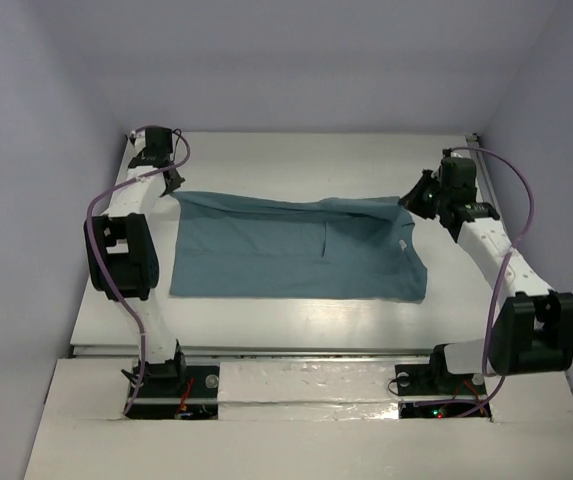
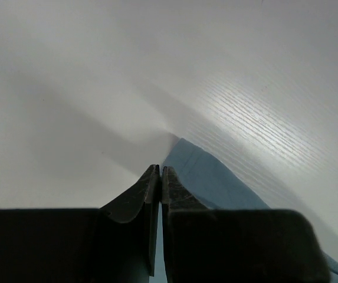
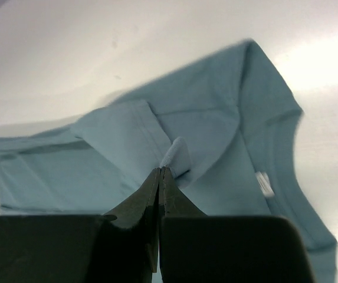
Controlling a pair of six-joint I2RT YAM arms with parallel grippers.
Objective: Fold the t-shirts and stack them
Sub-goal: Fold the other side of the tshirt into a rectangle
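One teal-blue t-shirt (image 1: 296,255) lies spread across the middle of the white table, folded into a wide rectangle with its collar end on the right. My left gripper (image 1: 173,183) is at the shirt's far left corner, jaws shut; in the left wrist view (image 2: 160,169) a strip of blue cloth (image 2: 210,180) shows between the fingers and runs off to the right. My right gripper (image 1: 413,198) is at the far right corner. In the right wrist view (image 3: 160,171) it is shut on a small pinched fold of the t-shirt (image 3: 216,112), with the sleeve and collar beyond.
A white neck label (image 3: 264,183) sits inside the collar. Bare white table (image 1: 296,160) lies behind the shirt, up to the back wall. A rail runs along the table's near edge (image 1: 296,350), in front of both arm bases.
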